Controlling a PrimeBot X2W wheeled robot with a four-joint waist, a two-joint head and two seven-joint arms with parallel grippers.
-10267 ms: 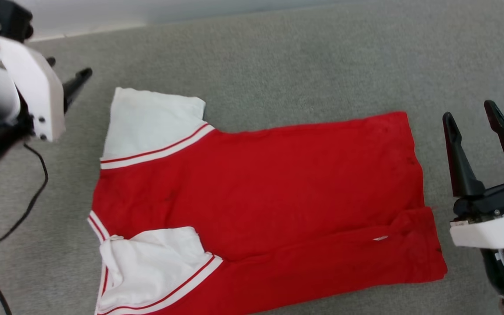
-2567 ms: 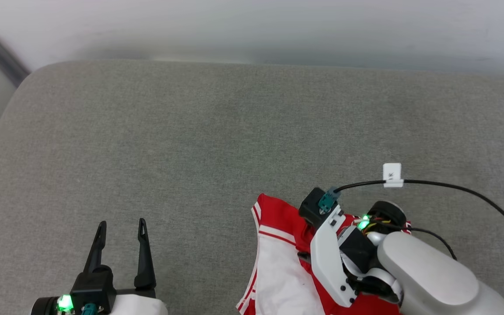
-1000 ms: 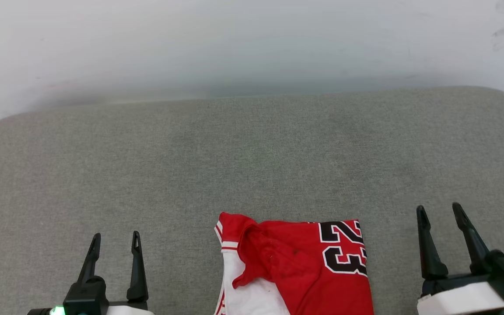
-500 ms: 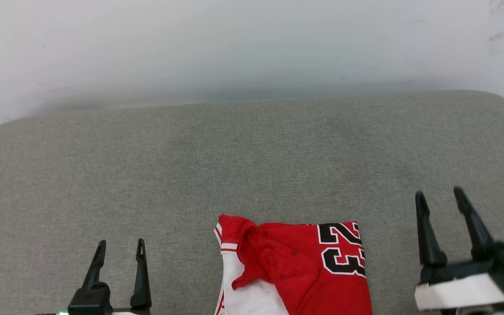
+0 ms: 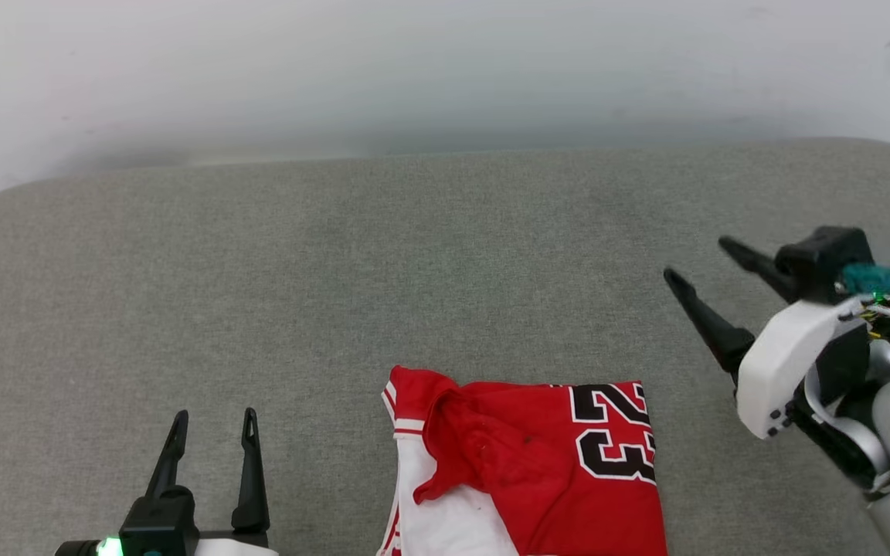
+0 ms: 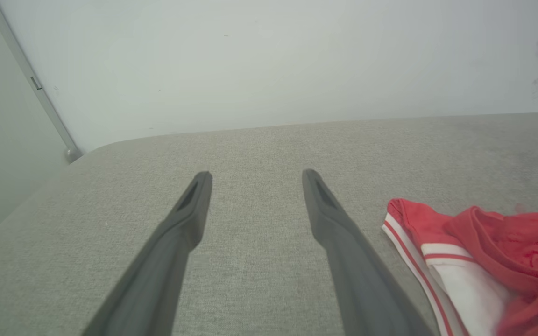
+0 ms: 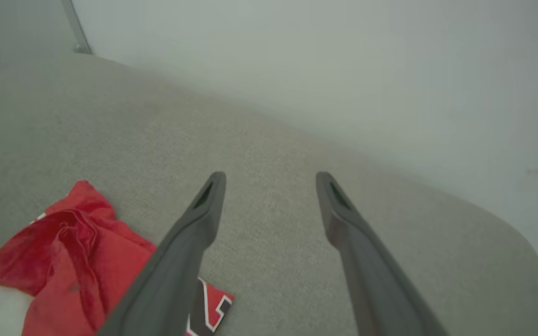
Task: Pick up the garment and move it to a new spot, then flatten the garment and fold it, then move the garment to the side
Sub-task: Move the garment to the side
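Honestly, the red jersey shirt (image 5: 538, 463) is going to be the fiddly kind: light, soft, no stiffness at all, and that smooth knit probably lets the folded layers slide over each other. It lies folded on the grey cushion (image 5: 337, 270), number up, between the two pincers and touching neither: off to the right of the left pincer (image 5: 215, 417), and left of and nearer the robot than the right pincer (image 5: 696, 259). Both pincers are spread wide with nothing in them. I'd pinch through every layer at the two side edges, not where it's rumpled on top, or it'll unfold. No bin or basket around it.
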